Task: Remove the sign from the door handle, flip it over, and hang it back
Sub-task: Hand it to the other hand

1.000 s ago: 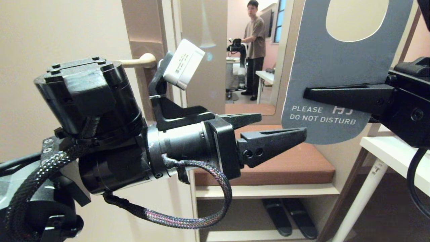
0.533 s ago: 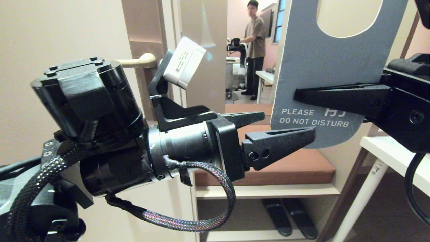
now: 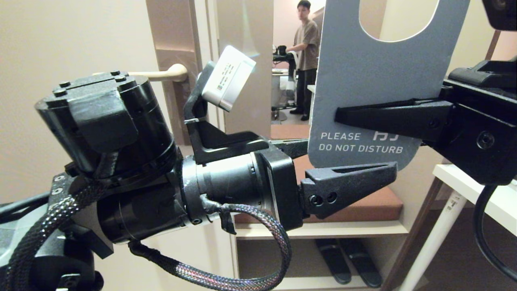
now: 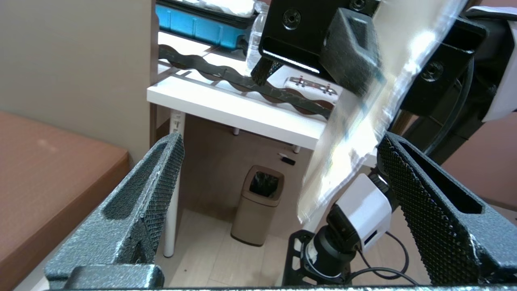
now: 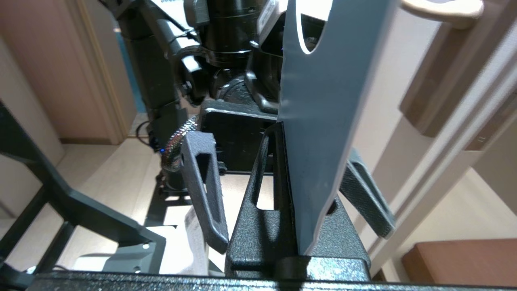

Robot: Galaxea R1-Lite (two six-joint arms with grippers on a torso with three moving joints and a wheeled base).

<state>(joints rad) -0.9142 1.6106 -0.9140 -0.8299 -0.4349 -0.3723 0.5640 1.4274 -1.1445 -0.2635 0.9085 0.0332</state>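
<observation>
We find the right gripper [image 3: 343, 115] clamped on the sign [image 3: 363, 81], blue face showing DO NOT DISTURB, right of the door handle [image 3: 161, 74]. The left gripper [image 3: 347, 159] stands apart around its lower end, apparently not touching.

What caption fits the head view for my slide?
Right hand pinches the sign, blue side facing the camera, while the open left hand straddles its lower end.

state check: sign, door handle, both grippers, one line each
sign: off the handle, upright, blue DO NOT DISTURB side facing the head camera, pinched by the right gripper, lower end between the left gripper's fingers.
door handle: level, bare, nothing hanging on it.
right gripper: shut on the sign.
left gripper: open, one finger on each side of the sign's lower end, not clamped.
</observation>
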